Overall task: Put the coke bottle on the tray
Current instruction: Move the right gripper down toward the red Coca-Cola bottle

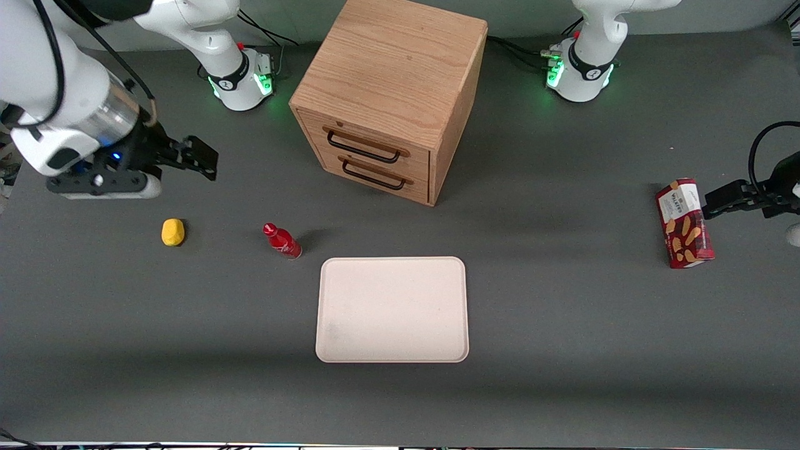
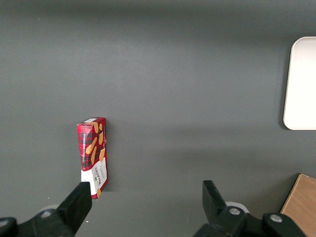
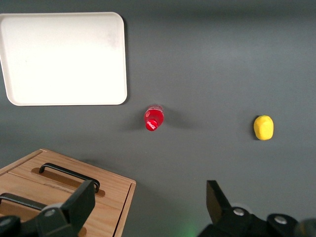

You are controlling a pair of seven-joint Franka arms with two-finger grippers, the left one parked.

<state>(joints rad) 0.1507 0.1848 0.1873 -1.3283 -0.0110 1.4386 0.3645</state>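
Nothing is done yet, as I read it: the coke bottle [image 1: 282,240] stands on the table [image 1: 562,325] just beside a corner of the tray [image 1: 392,309]. My gripper [image 1: 201,157] hangs open and empty, raised well apart from it, so reaching, grasping and placing are all left.
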